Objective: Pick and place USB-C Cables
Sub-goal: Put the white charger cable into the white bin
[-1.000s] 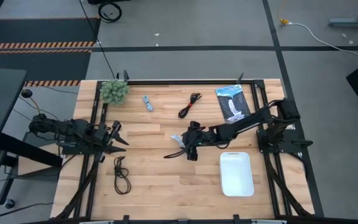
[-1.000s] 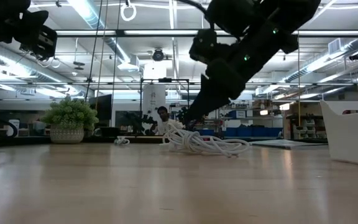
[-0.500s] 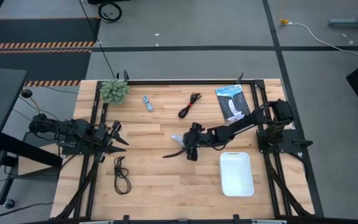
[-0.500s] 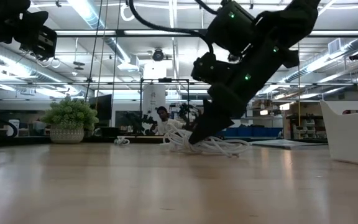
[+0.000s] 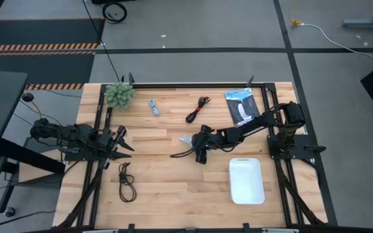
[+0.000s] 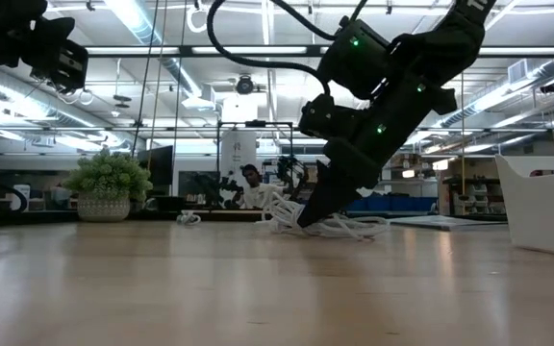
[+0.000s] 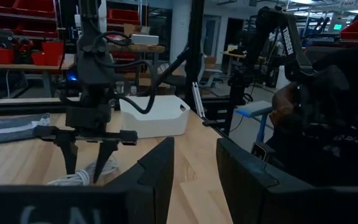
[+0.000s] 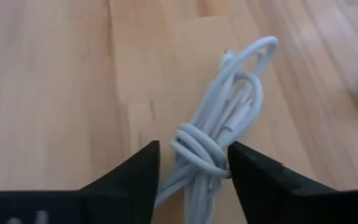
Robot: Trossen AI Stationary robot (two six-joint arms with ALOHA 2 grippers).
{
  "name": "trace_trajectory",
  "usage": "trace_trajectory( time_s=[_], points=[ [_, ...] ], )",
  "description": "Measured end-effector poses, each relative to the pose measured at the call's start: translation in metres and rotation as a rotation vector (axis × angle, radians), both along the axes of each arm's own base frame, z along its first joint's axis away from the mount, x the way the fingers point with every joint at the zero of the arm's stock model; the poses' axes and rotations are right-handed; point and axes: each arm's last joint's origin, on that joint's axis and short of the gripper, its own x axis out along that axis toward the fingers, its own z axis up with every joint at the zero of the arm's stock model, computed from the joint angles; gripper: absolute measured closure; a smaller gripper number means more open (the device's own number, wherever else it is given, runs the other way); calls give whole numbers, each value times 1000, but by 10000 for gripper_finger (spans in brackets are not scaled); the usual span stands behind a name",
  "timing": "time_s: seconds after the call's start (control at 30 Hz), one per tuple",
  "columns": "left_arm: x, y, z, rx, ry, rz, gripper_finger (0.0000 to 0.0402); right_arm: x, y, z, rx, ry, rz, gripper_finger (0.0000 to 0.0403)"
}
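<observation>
The white USB-C cable (image 8: 211, 140) is a bundle wrapped at its middle, lying flat on the wooden table (image 5: 154, 168) near its centre (image 5: 181, 150). My right gripper (image 8: 194, 165) is open and down at the table (image 6: 308, 219), one finger on each side of the wrapped middle. One black cable (image 5: 198, 108) and the small light blue cable (image 5: 153, 107) lie toward the far edge. The other black cable (image 5: 127, 182) lies near the left front. My left gripper (image 5: 125, 140) waits open at the left side, above the table. My right gripper comes down slanting from the table's right, its fingers (image 8: 135, 171) across the white cable's wrapped middle (image 8: 197, 146). I cannot tell whether the fingers touch the cable. The cable lies flat on the table.
A white bin (image 5: 246, 180) stands at the right front, beside my right arm. A black-and-blue packet (image 5: 241, 105) lies at the far right. A green plant ball (image 5: 119, 94) sits at the far left corner. A person shows in the room beyond (image 6: 250, 178).
My right gripper has come down from just above the white cable until its fingertips reach the table on either side of the bundle. The cable has stayed where it was.
</observation>
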Motion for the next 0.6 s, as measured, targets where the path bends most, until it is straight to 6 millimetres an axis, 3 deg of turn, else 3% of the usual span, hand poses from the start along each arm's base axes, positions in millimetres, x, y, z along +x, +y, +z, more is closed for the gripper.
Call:
trace_trajectory(
  time_s=[0.3, 0.6],
  points=[
    [0, 0, 0, 0, 0, 0, 274, 0, -12, 0, -17, 18, 37, 295],
    [0, 0, 0, 0, 0, 0, 274, 2, -15, 5, -113, 33, 130, 309]
  ],
)
